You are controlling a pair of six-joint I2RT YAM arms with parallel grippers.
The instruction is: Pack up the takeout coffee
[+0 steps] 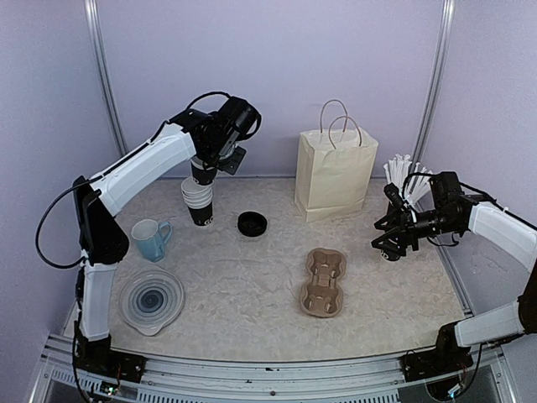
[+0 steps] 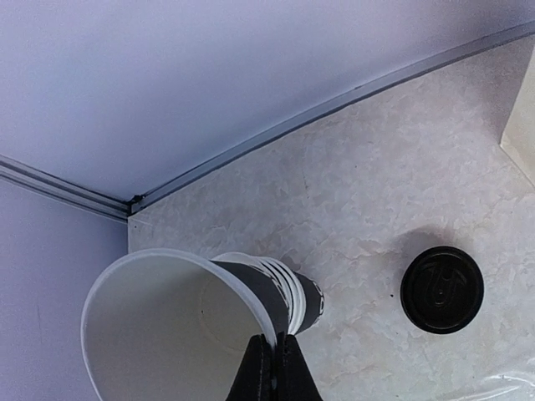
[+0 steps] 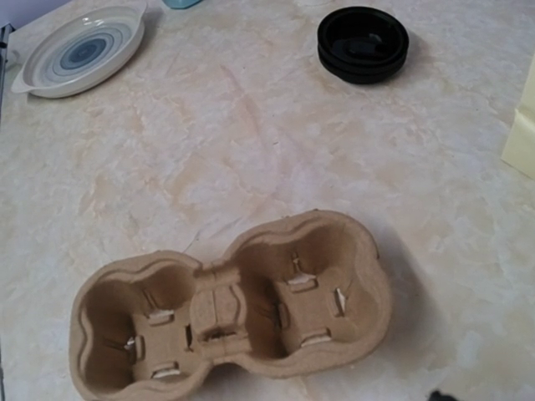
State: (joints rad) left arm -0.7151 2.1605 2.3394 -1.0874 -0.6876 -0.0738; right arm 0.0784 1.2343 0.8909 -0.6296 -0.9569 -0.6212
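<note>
Top external: left gripper (image 1: 204, 170) is clamped on the rim of a cup (image 1: 201, 177) lifted out of the nested stack (image 1: 198, 204) by the back wall (image 1: 268, 84), while the right gripper (image 1: 391, 238) hangs wide open and holding nothing, right of the carrier tray (image 1: 324, 281) with bare table (image 1: 362, 277) between. Left wrist: lid (image 2: 441, 289) sits apart, right of the stack. Right wrist: tray lies below, both pockets open, lid beyond it.

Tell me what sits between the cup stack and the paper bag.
A black lid lies alone between the cup stack and the paper bag, slightly nearer the arms. The top view shows it.
</note>
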